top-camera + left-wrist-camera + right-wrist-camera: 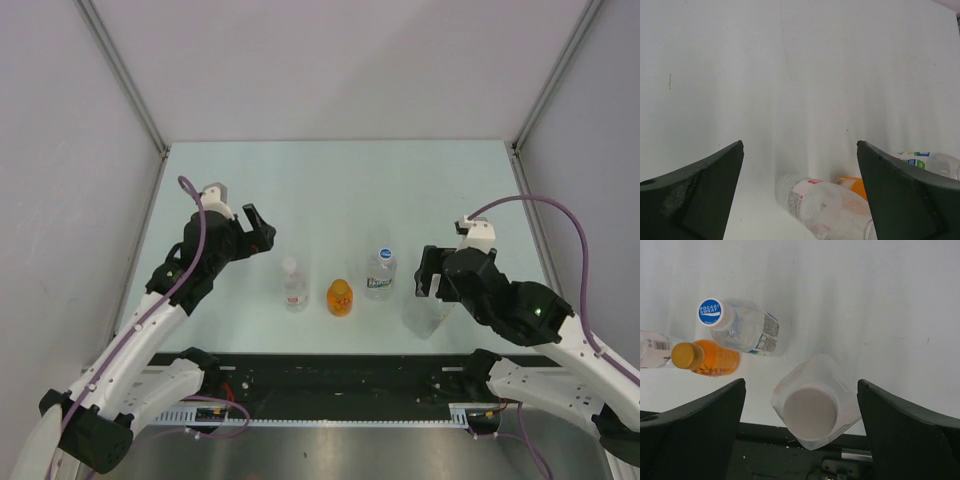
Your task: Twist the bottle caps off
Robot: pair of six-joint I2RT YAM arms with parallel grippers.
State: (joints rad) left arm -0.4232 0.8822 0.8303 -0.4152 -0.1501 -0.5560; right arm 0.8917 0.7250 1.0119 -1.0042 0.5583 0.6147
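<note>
Top external view: four capped bottles stand in a row on the pale tabletop [450,190] between two robot arms. From the left they are a small red-labelled bottle [295,290] with a white cap [290,264], an orange bottle [340,300], a blue-capped bottle [380,276] and a large clear jug [427,315]. The left fingers [258,230] hover spread and empty, apart from the row. The right fingers [426,272], also spread wide, hang over the jug, grasping nothing. In the right wrist view, the jug's white cap [810,411] sits between them.

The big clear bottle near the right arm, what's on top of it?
A white cap sits on the big clear bottle; the open right gripper hovers above. The cap hides the neck.
</note>
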